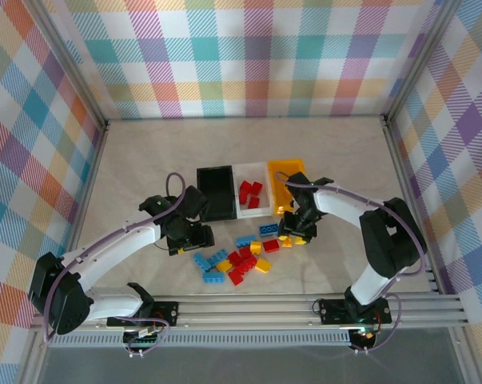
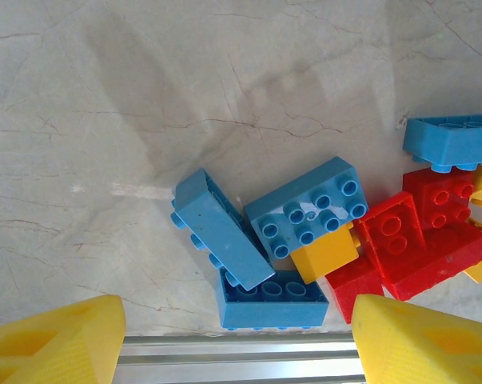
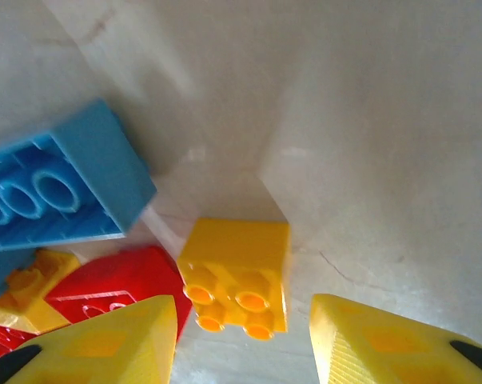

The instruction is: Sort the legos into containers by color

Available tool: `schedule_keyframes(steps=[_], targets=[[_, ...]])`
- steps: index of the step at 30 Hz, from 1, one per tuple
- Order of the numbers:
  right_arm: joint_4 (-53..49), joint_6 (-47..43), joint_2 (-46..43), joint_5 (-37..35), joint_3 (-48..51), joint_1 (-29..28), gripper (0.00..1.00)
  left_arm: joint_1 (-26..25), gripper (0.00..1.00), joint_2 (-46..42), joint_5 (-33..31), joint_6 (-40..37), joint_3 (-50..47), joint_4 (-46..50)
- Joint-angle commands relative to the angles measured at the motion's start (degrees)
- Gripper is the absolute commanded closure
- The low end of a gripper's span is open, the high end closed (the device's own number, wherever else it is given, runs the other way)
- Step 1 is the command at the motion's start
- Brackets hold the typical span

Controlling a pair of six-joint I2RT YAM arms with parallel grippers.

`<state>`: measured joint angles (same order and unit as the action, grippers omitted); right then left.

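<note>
**On the table (image 1: 145, 160), sorting barely started**

A few red bricks (image 1: 251, 193) lay in the white bin (image 1: 264, 178), at twelve o'clock of the loose pile (image 1: 241, 258). The left gripper (image 2: 237, 328) hung jaws apart over blue bricks (image 2: 304, 212). The right gripper (image 3: 241, 336), jaws apart, straddled a yellow brick (image 3: 237, 268).

A pale, marble-patterned table (image 1: 145, 152) sits inside 3 walls (image 1: 248, 56) of pastel plaid, at the left, far and right. Silver metal rails (image 1: 264, 308) run along its near edge.
</note>
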<state>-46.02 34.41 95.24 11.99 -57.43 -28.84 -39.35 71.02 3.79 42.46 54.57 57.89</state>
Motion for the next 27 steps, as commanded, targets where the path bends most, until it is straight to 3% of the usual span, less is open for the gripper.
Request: schedule_keyframes(steps=[1,18,27], targets=[[-0.7,-0.3,1.8,-1.4,-2.0,-0.3,0.53,-0.5,0.25,-0.8,-0.6,0.0,-0.4,0.5],[-0.5,1.7,5.4,-5.1,-2.8,-2.0,0.58,-0.5,0.24,-1.6,-1.9,-1.9,1.2,2.2],[-1.5,2.3,1.8,-6.3,-0.8,-2.4,0.65,-0.5,0.24,-2.5,-1.9,-1.6,0.5,2.1]])
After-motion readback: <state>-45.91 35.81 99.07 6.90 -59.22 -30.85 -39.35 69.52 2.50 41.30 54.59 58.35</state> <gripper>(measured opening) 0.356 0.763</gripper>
